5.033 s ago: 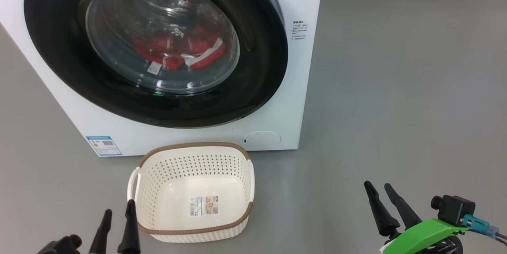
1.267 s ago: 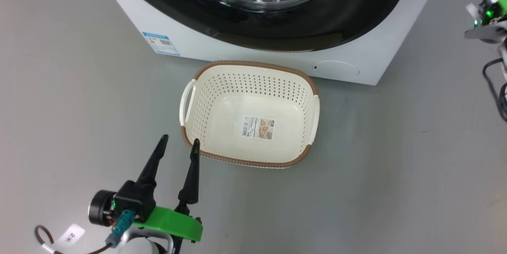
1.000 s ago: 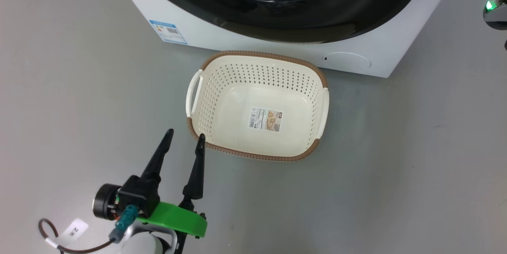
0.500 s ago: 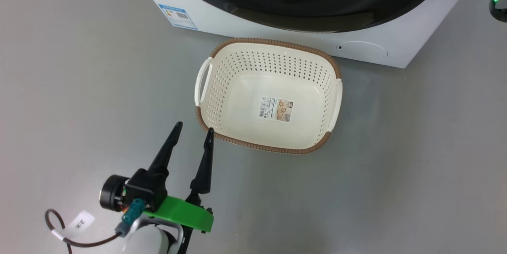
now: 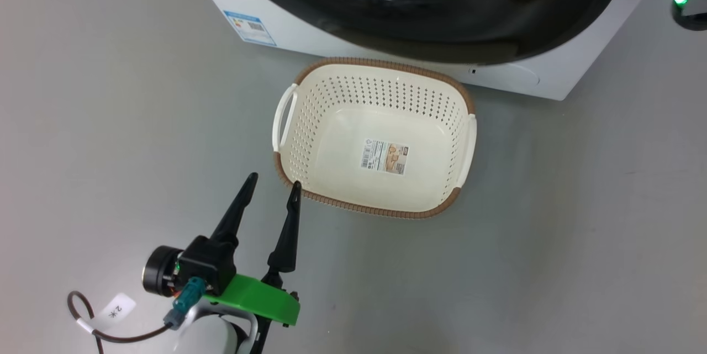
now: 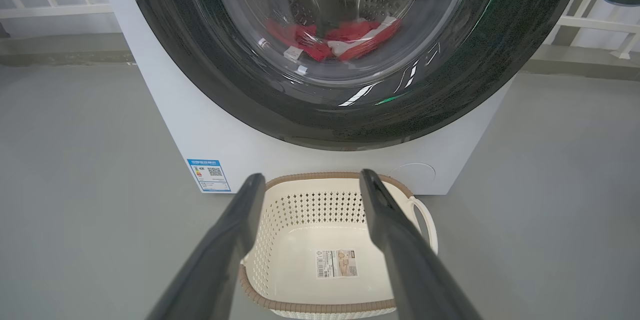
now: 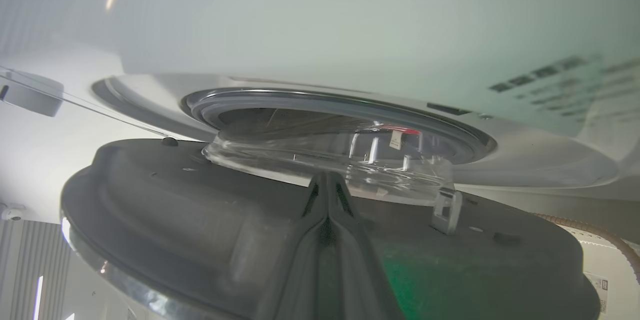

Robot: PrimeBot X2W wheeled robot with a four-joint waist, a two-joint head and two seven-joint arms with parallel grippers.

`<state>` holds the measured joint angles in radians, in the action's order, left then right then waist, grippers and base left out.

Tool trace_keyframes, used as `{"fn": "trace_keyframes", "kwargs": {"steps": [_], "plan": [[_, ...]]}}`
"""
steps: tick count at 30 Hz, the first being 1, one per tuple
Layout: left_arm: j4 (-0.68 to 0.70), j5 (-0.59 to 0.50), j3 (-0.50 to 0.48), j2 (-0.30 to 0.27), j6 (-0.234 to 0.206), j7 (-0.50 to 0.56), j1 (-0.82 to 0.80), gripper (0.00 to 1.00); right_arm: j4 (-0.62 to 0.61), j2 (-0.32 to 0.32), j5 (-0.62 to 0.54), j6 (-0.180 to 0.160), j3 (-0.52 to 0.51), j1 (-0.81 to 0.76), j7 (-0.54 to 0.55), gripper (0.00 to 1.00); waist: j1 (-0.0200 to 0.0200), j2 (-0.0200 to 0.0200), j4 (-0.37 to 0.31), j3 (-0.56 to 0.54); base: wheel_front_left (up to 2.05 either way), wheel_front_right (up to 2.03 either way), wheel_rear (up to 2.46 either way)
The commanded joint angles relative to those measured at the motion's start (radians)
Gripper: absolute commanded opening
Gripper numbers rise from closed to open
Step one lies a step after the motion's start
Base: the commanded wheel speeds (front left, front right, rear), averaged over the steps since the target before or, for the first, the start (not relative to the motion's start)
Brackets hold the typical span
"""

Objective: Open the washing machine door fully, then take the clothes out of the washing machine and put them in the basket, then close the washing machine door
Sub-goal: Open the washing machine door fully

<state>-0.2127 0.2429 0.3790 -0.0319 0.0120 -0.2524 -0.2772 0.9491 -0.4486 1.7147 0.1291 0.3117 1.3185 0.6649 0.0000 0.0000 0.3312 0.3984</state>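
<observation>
Grey floor is running all the way around here, and the big white washing machine is standing on it at the far side. The washing machine door is hanging a little ajar: from the right wrist view its bulging glass window is sitting just clear of the grey gasket ring, with a gap showing between them. The basket is sitting on the floor right in front of the machine, nothing in it. The clothes are lying inside the drum, showing red and white through the glass. The left gripper is hovering over the floor with its 2 fingers spread wide and nothing between them, 1 tip just beside the basket's near left corner. The right gripper is pressing its 2 fingers together, gripping nothing, and lying along the door's grey inner face with the tips at the foot of the glass; can't tell if they're actually touching it. A blue label is sitting low on the machine's front, and a small sticker is lying on the basket's bottom.
</observation>
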Motion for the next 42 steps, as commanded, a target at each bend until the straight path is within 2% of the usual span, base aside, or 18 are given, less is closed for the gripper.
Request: {"fn": "trace_keyframes", "kwargs": {"steps": [1,23,30,42], "plan": [[0.015,0.007,-0.037,-0.018,-0.011,-0.009,-0.02,1.0,-0.058,0.044,-0.01,0.002,0.013,-0.036,0.022,0.0,0.0,0.0,-0.01,-0.016,0.0,0.0,0.0],[-0.007,-0.021,-0.054,-0.018,0.008,-0.009,0.044,1.0,-0.343,0.084,-0.065,0.002,0.08,-0.349,0.149,0.0,0.0,0.0,-0.042,-0.132,0.0,0.0,0.0],[-0.005,-0.029,-0.072,-0.018,0.011,-0.009,0.071,1.0,-0.461,0.117,-0.073,0.002,0.092,-0.449,0.174,0.0,0.0,0.0,-0.031,-0.164,0.0,0.0,0.0],[-0.006,-0.028,-0.082,-0.018,0.008,-0.009,0.101,1.0,-0.582,0.179,-0.093,0.002,0.119,-0.56,0.192,0.0,0.0,0.0,-0.002,-0.203,0.0,0.0,0.0]]}}
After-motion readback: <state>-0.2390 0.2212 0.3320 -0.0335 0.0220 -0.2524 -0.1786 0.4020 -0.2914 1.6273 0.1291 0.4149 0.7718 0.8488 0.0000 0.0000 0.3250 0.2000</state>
